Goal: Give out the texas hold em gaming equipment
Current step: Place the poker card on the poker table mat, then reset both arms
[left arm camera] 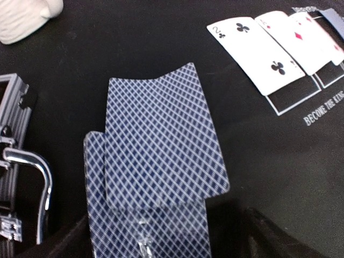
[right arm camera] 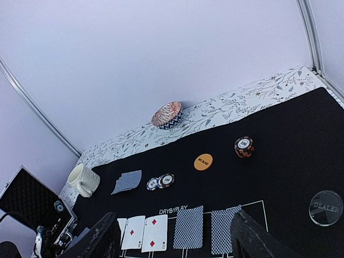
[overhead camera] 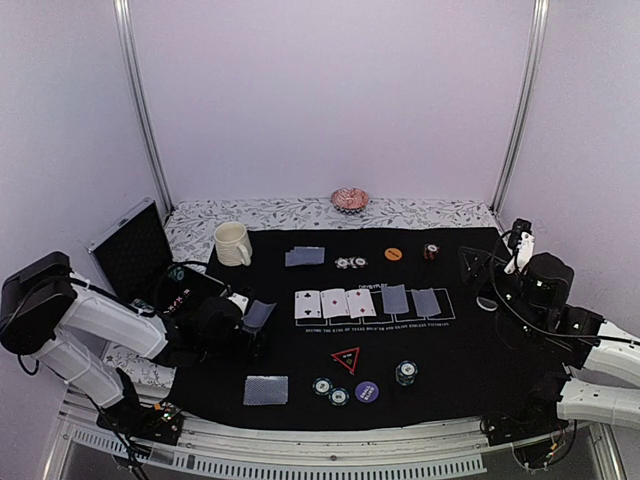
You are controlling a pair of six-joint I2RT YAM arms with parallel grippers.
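Two blue-grey-backed playing cards (left arm camera: pixel 161 140) lie overlapped on the black mat (overhead camera: pixel 440 340), the lower one reaching back between the fingers of my left gripper (left arm camera: pixel 166 242). Its jaws stand wide apart around the cards; in the top view my left gripper (overhead camera: pixel 245 312) is at the mat's left edge. My right gripper (right arm camera: pixel 174 236) is open, empty and raised over the mat's right side (overhead camera: pixel 485 265). Three face-up cards (overhead camera: pixel 335 303) and two face-down cards (overhead camera: pixel 410 300) fill the centre row. Card pairs (overhead camera: pixel 305 256) (overhead camera: pixel 266 390), chips (overhead camera: pixel 351 263) (overhead camera: pixel 405 372), an orange button (overhead camera: pixel 393 254), a purple button (overhead camera: pixel 366 391) and a triangle (overhead camera: pixel 346 359) lie around.
A cream mug (overhead camera: pixel 232 243) stands at the mat's back left and a pink dish (overhead camera: pixel 350 199) behind the mat. An open metal case (overhead camera: pixel 135 250) lies at the left, its handle (left arm camera: pixel 37 183) next to my left gripper. A clear dealer button (right arm camera: pixel 325 206) lies at the right.
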